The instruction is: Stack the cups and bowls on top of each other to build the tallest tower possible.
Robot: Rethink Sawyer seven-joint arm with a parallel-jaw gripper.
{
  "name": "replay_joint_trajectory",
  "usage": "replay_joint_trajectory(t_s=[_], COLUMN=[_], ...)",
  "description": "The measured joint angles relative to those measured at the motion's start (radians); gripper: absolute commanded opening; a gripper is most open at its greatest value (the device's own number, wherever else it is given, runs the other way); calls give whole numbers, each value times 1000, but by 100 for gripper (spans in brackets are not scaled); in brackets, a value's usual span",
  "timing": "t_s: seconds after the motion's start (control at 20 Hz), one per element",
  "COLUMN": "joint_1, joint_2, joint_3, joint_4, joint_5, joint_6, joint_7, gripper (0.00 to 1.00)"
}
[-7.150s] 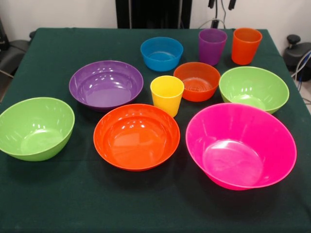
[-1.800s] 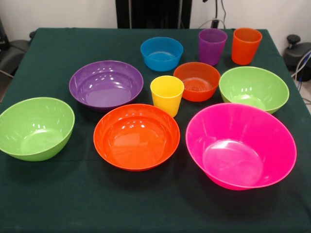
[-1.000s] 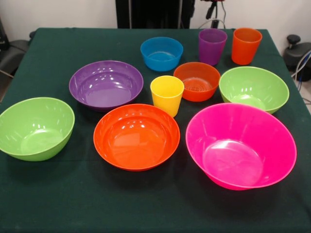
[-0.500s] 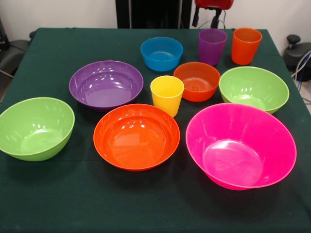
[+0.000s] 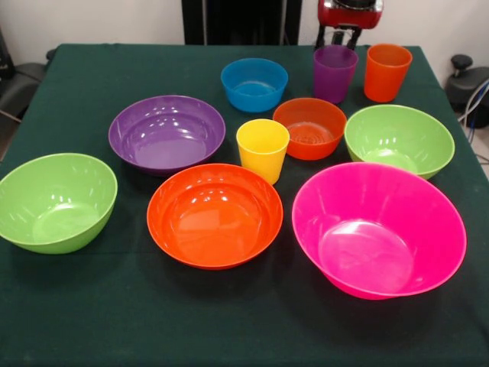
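A: Where is the gripper (image 5: 337,40) hanging?
B: Above the purple cup (image 5: 334,73), at the table's (image 5: 92,69) far edge; its grip state cannot be told.
A: And the bowls?
B: All are sitting separately; the pink bowl (image 5: 378,229) is lying nearest the front-right corner.

- The counter (image 5: 92,69) is covered with a dark green cloth, matt and finely woven-looking.
- The huge pink bowl (image 5: 378,229), large orange bowl (image 5: 215,215) and purple bowl (image 5: 166,132) are glossy plastic and carry bright glints.
- The two green bowls (image 5: 57,202) (image 5: 399,139), small blue bowl (image 5: 254,84) and small orange bowl (image 5: 309,128) are smooth, shiny plastic.
- The yellow cup (image 5: 263,149), purple cup (image 5: 334,73) and orange cup (image 5: 387,71) are smooth plastic with a softer sheen.
- The end effector (image 5: 338,38) has a glossy red housing.
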Motion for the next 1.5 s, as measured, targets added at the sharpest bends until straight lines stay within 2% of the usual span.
replay_joint_trajectory(t_s=[1.05, 1.5], joint_1=[18, 28], joint_2=[23, -1], joint_3=[15, 22], joint_4=[-180, -186], joint_5=[55, 88], joint_6=[151, 174], joint_7=[0, 0], gripper=[100, 100])
